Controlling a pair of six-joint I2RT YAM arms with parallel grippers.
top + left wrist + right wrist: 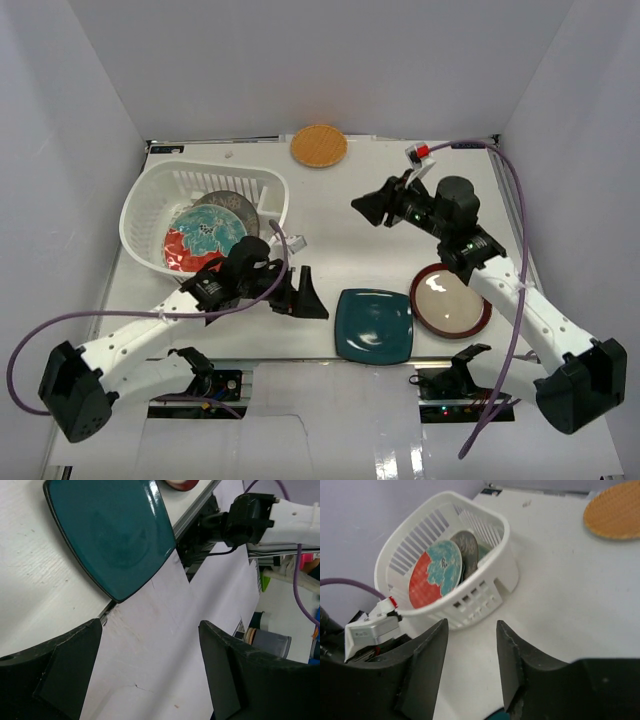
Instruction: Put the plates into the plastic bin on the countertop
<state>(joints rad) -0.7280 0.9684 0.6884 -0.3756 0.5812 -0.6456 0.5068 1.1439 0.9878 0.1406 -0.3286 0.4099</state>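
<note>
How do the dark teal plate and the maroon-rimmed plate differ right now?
The dark teal plate is squarish with rounded corners; the maroon-rimmed plate is round. The dark teal plate is one solid colour; the maroon-rimmed plate has a cream centre. Both lie flat on the countertop, outside the plastic bin, and neither is gripped.

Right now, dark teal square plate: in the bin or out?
Out. The dark teal square plate lies flat on the countertop, apart from the bin.
</note>
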